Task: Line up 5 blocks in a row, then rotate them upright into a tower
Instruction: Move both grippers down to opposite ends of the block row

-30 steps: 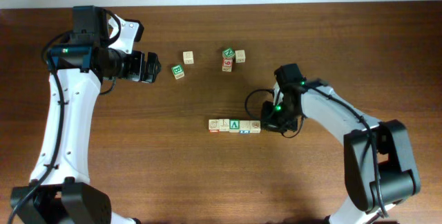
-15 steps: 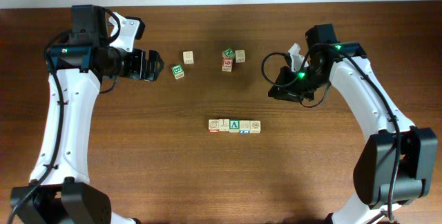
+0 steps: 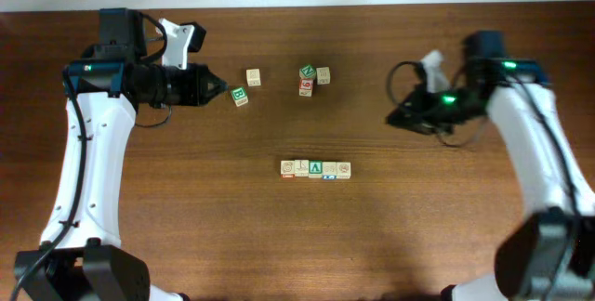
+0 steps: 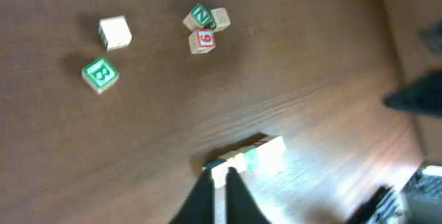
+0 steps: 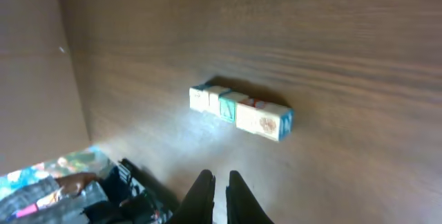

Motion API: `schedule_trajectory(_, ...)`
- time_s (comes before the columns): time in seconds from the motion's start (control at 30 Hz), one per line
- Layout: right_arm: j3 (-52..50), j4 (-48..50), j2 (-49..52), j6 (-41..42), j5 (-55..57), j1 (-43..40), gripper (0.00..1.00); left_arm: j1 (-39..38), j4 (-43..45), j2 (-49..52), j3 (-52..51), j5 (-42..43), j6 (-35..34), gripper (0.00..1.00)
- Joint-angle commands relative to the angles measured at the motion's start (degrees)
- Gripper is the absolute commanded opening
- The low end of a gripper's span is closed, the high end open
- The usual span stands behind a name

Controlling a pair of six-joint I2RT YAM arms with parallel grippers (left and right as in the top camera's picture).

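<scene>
The five blocks (image 3: 316, 168) sit touching in a straight row near the middle of the desk (image 3: 279, 245), parallel to its far edge. Nearer that edge lie the green "B" cube (image 3: 240, 97) and the red "6" cube (image 3: 306, 86). The left fingers (image 3: 216, 86), closed on nothing, point at the "B" cube from well above the desk. The right fingers (image 3: 398, 119), closed and empty, hang well apart from the row.

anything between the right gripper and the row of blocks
No, only bare table between the right gripper and the row of blocks, seen in the overhead and right wrist views.
</scene>
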Motion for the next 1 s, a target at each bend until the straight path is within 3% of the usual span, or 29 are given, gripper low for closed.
schedule_trajectory(0.0, 1.09, -5.11, -3.76, -6.1, 0.87, -3.56, 0.05, -2.34, -0.7, 0.28, 0.24, -8.76, -11.43, 0.0)
schedule_trajectory(0.17, -7.26, 0.04, -3.69, -6.1, 1.64, -1.9, 0.05, -9.35, -0.94, 1.53, -1.07, -26.8, -21.42, 0.0)
schedule_trajectory(0.23, -11.5, 3.91, -3.69, -5.31, 1.66, -0.46, 0.05, -11.87, -0.96, 2.38, -1.11, -28.94, -24.11, 0.0)
schedule_trajectory(0.5, -24.68, 20.87, -3.61, 4.46, 4.33, 3.17, 0.04, -16.76, -0.9, 9.31, -5.31, -27.45, -25.14, 0.0)
schedule_trajectory(0.63, -25.4, 22.1, -2.69, 5.75, 7.74, 4.44, 0.04, -16.76, 1.81, 10.03, -10.64, -25.79, -22.97, 0.0)
schedule_trajectory(0.73, -25.4, 22.99, -0.72, 6.03, 8.13, 5.75, 0.04, -16.76, 7.41, 10.03, -16.61, -18.71, -18.32, 0.0)
schedule_trajectory(0.97, -25.4, 24.55, 3.54, 6.67, 8.17, 8.83, 0.04, -16.76, 15.08, 10.03, -24.37, -15.3, -17.07, 0.0)
